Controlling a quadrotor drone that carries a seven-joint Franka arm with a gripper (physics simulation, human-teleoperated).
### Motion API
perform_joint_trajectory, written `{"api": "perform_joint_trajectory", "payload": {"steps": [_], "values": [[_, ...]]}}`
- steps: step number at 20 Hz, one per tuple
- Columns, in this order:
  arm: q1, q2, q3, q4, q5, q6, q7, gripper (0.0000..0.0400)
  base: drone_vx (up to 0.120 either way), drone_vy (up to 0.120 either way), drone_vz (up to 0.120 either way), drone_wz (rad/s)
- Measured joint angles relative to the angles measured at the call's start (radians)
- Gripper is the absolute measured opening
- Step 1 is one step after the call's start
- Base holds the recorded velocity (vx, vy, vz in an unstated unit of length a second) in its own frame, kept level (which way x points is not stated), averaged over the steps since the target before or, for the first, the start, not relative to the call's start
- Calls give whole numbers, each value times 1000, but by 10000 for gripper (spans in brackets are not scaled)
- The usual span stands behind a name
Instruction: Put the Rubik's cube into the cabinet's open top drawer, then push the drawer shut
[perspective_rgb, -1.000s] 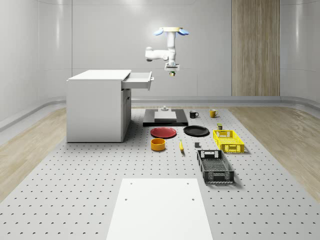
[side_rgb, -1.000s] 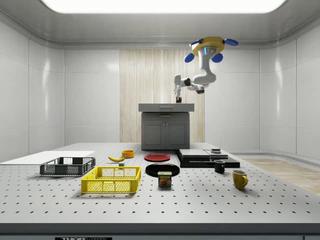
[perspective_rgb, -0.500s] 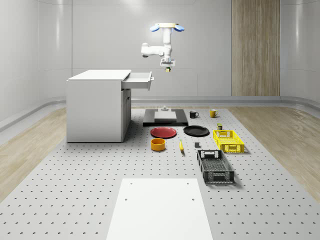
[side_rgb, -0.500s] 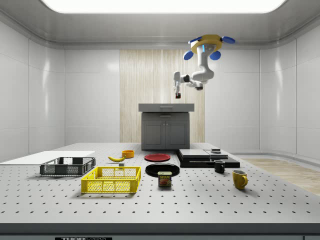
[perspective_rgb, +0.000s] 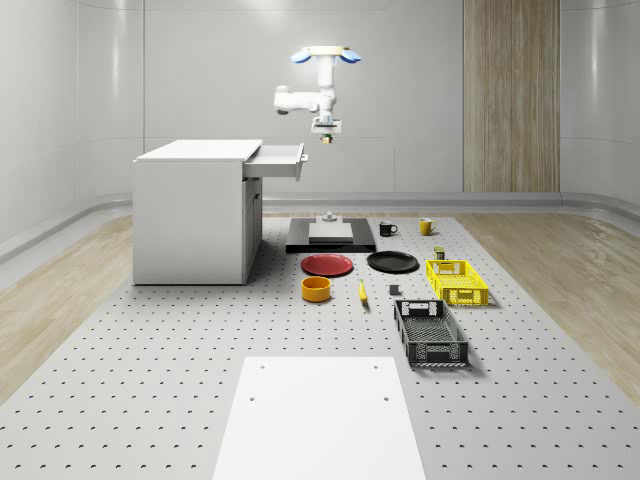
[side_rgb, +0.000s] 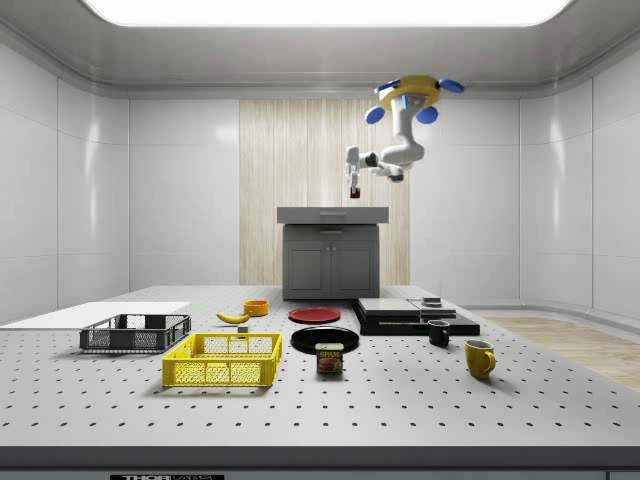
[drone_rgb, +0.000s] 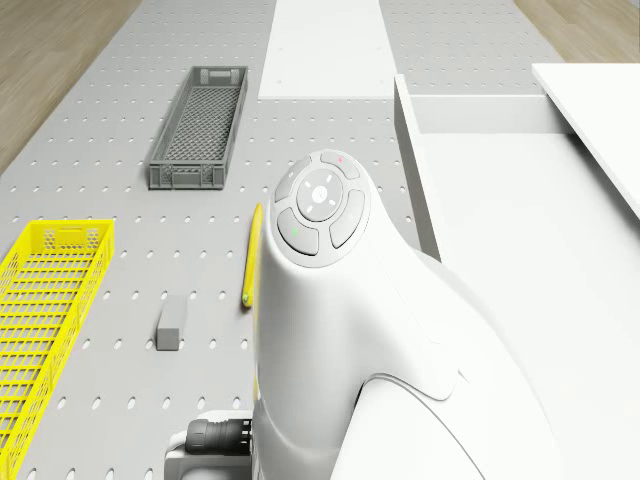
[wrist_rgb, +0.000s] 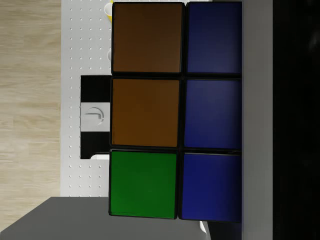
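Observation:
The drone (perspective_rgb: 322, 55) hovers in the air, a little out from the front of the white cabinet's (perspective_rgb: 195, 215) open top drawer (perspective_rgb: 278, 158). Its arm hangs down, and the gripper (perspective_rgb: 324, 137) is shut on the Rubik's cube (wrist_rgb: 175, 110), whose brown, blue and green tiles sit close in the wrist view. The cube is slightly higher than the drawer's rim and just to the whole-scene view's right of the drawer's front. In the side view the gripper (side_rgb: 354, 190) hangs above the cabinet (side_rgb: 332, 258). The drawer's pale inside (drone_rgb: 520, 260) lies beside the arm in the drone view.
On the table below are a black platform (perspective_rgb: 331, 236), a red plate (perspective_rgb: 327, 265), a black plate (perspective_rgb: 392, 262), an orange bowl (perspective_rgb: 316, 289), a banana (perspective_rgb: 362, 292), a yellow crate (perspective_rgb: 456, 281), a black crate (perspective_rgb: 430, 333), two mugs and a white sheet (perspective_rgb: 318, 415).
The drone, arm and held cube have moved toward the whole-scene view's left and slightly up, closer to the drawer's front. The gripper stays shut on the cube.

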Motion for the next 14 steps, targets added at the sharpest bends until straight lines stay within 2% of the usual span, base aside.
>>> {"api": "perform_joint_trajectory", "payload": {"steps": [3,14], "values": [[0,-1,0,0,0,1,0,322,0,-120,107,0],[-1,-5,1,0,2,4,0,322,0,-120,0,0]]}}
